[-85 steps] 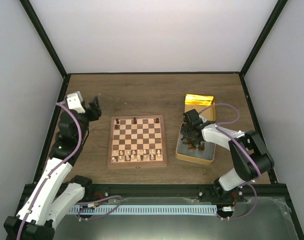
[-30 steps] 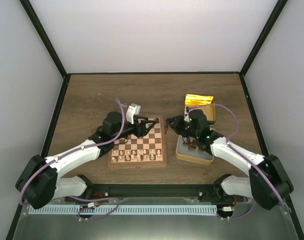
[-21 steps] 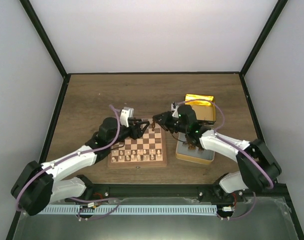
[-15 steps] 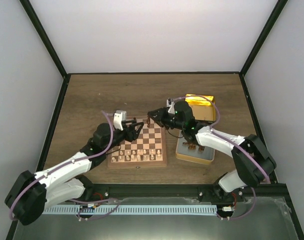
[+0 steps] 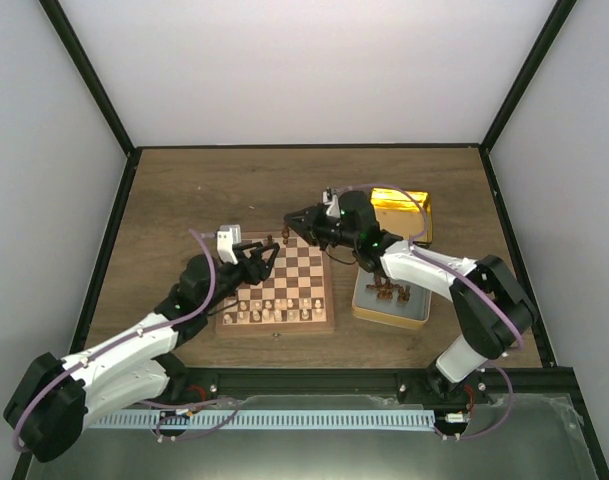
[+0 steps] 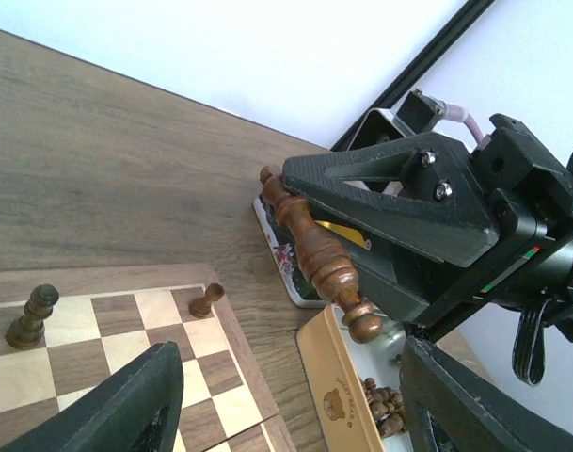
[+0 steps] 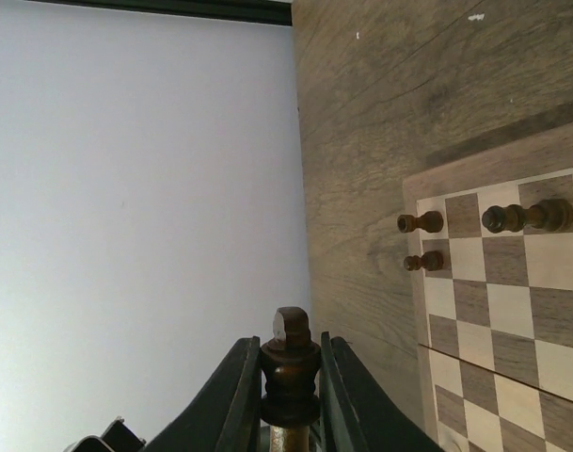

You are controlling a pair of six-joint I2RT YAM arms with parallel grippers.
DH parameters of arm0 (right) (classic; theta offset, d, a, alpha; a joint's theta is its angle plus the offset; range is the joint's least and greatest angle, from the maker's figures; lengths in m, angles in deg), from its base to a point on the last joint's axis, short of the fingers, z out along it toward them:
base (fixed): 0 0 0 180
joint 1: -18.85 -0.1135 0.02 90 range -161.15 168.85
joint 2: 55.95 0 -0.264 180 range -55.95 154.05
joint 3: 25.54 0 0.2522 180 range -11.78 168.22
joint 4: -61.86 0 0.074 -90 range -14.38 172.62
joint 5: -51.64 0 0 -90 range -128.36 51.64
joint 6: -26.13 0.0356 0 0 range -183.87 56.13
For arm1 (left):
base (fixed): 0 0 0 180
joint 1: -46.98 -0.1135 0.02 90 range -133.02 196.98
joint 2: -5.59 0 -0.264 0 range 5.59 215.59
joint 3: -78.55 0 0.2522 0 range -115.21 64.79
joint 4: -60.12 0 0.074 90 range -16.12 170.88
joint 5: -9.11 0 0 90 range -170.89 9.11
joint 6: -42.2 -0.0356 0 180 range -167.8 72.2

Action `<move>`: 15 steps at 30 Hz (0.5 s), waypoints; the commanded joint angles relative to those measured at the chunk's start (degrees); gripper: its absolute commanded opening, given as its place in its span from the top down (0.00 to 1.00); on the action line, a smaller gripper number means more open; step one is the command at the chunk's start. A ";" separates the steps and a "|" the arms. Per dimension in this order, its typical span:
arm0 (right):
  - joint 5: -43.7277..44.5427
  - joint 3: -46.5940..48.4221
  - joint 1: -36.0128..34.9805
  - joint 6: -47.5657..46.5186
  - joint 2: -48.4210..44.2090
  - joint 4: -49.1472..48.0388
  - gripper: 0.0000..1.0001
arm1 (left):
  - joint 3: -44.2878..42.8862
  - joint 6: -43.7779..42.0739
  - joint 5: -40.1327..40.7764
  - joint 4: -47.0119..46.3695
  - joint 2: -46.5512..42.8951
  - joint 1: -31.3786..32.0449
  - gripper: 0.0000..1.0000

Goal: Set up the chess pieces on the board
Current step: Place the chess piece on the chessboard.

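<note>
My right gripper [image 5: 295, 226] [image 7: 289, 353] is shut on one of the chess pieces, a dark brown turned one [image 7: 289, 369] [image 6: 319, 252], and holds it tilted above the far edge of the board [image 5: 275, 322]. Open and holding nothing, my left gripper [image 5: 260, 255] [image 6: 286, 414] hovers over the board's far left part, facing the held piece. A few dark pieces [image 7: 420, 223] [image 6: 32, 316] stand on the far rows. More dark pieces [image 6: 385, 411] lie in the open tin [image 5: 389, 314].
Pale cream chessmen [image 5: 269, 312] fill the board's near rows. The tin's gold lid [image 5: 404, 208] lies behind the tin at the right. Bare wooden tabletop [image 5: 234, 185] stretches beyond the board to the black frame.
My right gripper has carried the dark piece leftwards from over the tin to the board's far edge. My left gripper has drawn back to the left across the board.
</note>
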 commanded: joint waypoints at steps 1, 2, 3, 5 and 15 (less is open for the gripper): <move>-1.82 5.40 -0.63 2.76 1.46 3.23 0.89 | -1.46 3.36 -0.72 -3.14 1.13 -0.04 0.35; -1.89 5.91 -0.77 3.01 1.74 3.65 0.89 | -1.77 4.72 -0.90 -3.79 1.70 -0.05 0.35; -1.77 6.23 -0.97 3.13 1.89 3.92 0.89 | -2.19 4.90 -1.16 -4.22 2.32 -0.05 0.35; -1.54 6.62 -1.08 3.46 2.16 4.20 0.89 | -3.07 4.93 -1.86 -4.56 3.44 -0.11 0.35; -0.67 7.75 -1.95 2.61 2.79 6.02 0.89 | -3.15 5.70 -4.68 -9.40 6.22 -0.22 0.35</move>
